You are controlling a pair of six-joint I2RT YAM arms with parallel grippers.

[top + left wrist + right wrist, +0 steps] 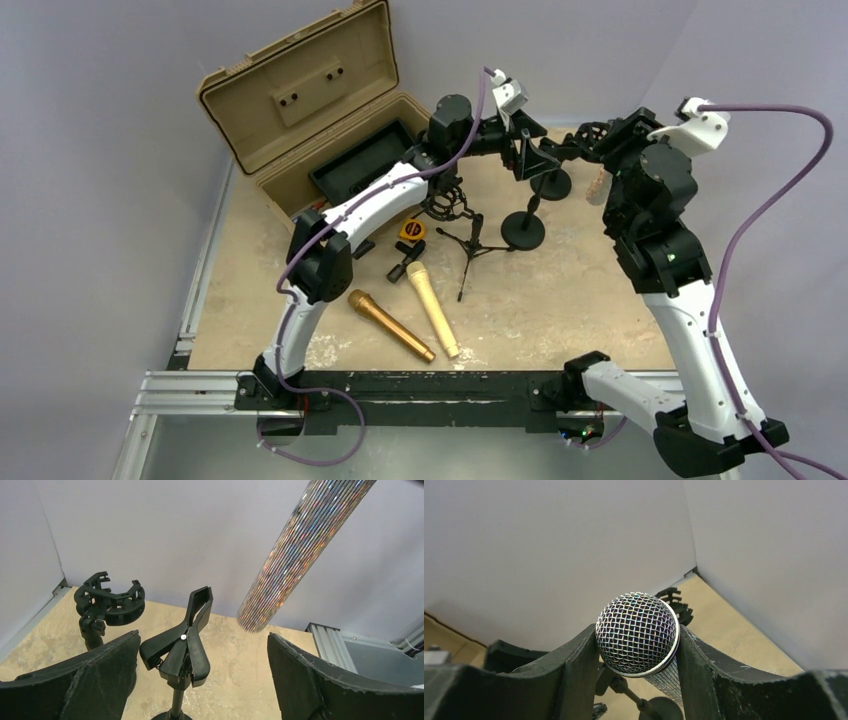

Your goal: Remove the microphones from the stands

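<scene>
Right gripper [638,642] is clamped on the microphone [636,627], held apart from the clip [182,640]; left gripper [200,647] is spread wide.

Table: tan board [560,300], scuffed pale toward the arm bases.
Below the hands: front round-base stand [524,230] and rear round-base stand [553,185], between left gripper [203,635] and right gripper [636,630].
Left of left gripper: open tan case [300,100].
Base-side of left gripper: tripod stand [465,235], yellow tape measure [411,229].
Nearer the bases: gold microphone [390,325] and cream microphone [433,310], lying flat.
</scene>
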